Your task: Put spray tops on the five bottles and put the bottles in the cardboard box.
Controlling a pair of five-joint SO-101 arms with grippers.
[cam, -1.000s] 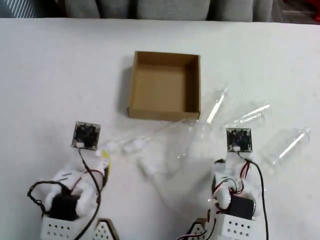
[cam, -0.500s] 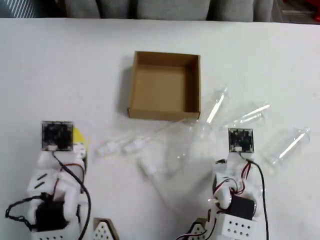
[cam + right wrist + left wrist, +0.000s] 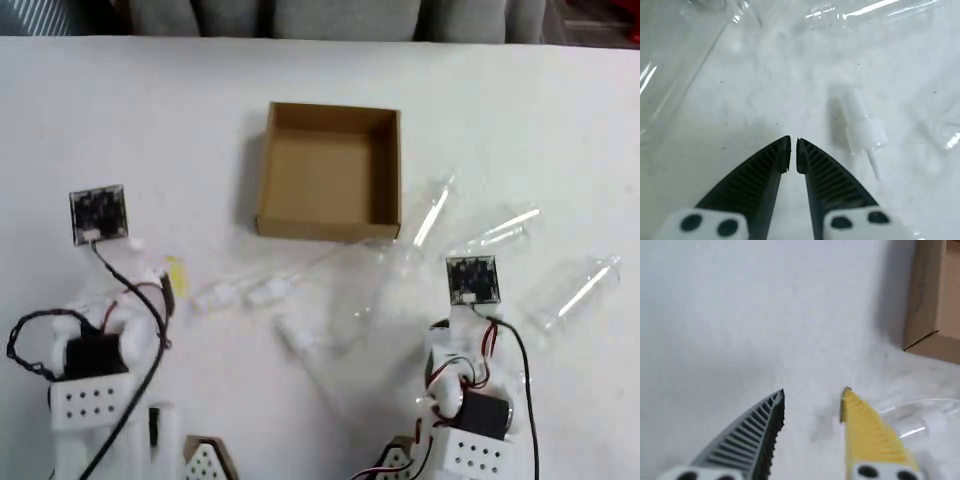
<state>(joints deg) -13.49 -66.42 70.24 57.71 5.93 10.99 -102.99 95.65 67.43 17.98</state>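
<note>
Left gripper: fingers spread, holding nothing, over the table near the cardboard box. Right gripper: fingers pressed together, empty, just beside a spray top lying flat.

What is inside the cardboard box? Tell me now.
Inside the cardboard box a bare brown floor is visible, with nothing lying on it. The box's near wall hides a thin strip of floor just behind it.
</note>
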